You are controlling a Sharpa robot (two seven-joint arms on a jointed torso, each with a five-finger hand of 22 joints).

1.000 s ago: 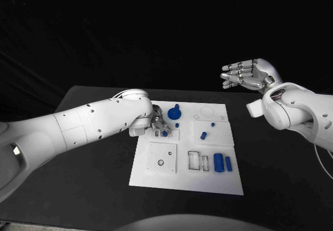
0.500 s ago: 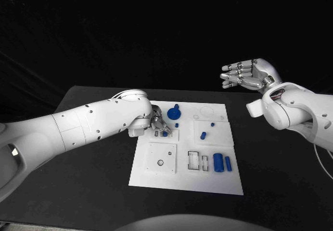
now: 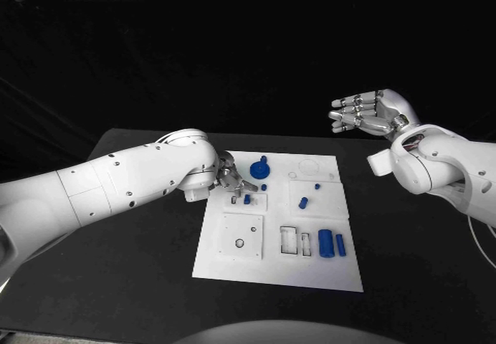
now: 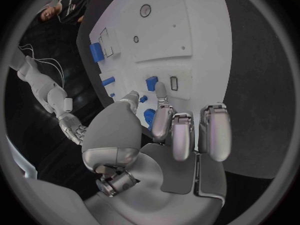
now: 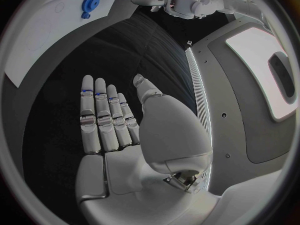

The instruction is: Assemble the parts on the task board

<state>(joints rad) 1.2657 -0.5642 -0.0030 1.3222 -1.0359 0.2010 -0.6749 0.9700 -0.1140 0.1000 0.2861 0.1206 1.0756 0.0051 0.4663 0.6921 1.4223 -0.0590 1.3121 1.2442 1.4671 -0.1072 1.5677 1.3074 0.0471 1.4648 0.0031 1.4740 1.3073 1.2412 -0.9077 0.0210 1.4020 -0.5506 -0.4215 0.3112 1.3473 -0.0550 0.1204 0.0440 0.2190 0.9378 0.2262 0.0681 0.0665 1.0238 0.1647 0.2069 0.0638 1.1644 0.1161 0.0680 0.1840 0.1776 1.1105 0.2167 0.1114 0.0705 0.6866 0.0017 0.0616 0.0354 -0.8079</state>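
Left hand (image 3: 229,180) lifted slightly off the small blue peg (image 3: 247,198) on the board (image 3: 310,272), fingers apart, empty; peg apparently seated. Right hand (image 3: 369,112) raised, open, idle.

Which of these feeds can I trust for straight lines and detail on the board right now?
Head view: task board edges run straight, evenly lit, blue parts crisp against white. Left wrist view: fisheye bends the board into a curve, and the left robot hand hides part of it. Right wrist view: the right robot hand is sharp, the board a warped sliver at the rim.
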